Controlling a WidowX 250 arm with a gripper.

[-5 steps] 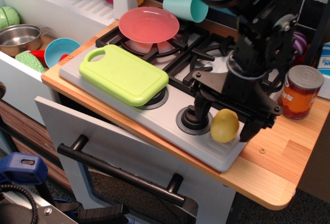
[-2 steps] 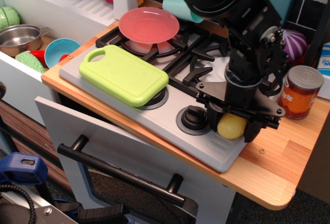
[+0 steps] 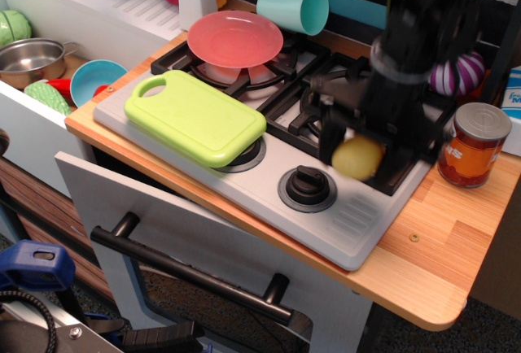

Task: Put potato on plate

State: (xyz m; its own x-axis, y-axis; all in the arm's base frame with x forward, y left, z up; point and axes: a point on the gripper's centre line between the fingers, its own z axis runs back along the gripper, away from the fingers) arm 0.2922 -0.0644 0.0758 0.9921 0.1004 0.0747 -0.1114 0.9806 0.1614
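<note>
observation.image: black tool [image 3: 358, 156] now clamped on the small pale-yellow egg-shaped toy potato [image 3: 357, 158], fingers either side, potato clear of the grey stove panel [image 3: 358, 227]. A second ago potato sat on that panel at the lower right corner, tool spread around it; 0.4 s ago tool closing on it at the same spot. Now lifted and shifted up-frame, hanging right of centre over the edge of the black burner grate [image 3: 301, 93]. Motion blur on the arm, so exact finger contact hard to read, but potato moving with the tool, so grasp judged good.

Round coral-pink glossy plastic plate [image 3: 235, 38] unmoved, upper centre-left on the far burner, empty, well apart from the potato. Lime-green cutting board [image 3: 195, 117] between, left of centre; teal cup [image 3: 295, 9] lying just beside the plate's right. Black knob [image 3: 307, 184] below-left of the potato. Orange can [image 3: 473, 144] and purple striped onion [image 3: 460, 71] at right, clear of the route.

Meaning for task: pick done, transport started. Remaining, as judged: carry up and left over the grate, keep enough height to clear the cup rim, release over plate centre. Smooth egg shape likely to roll if dropped from height on the shallow plate.
</note>
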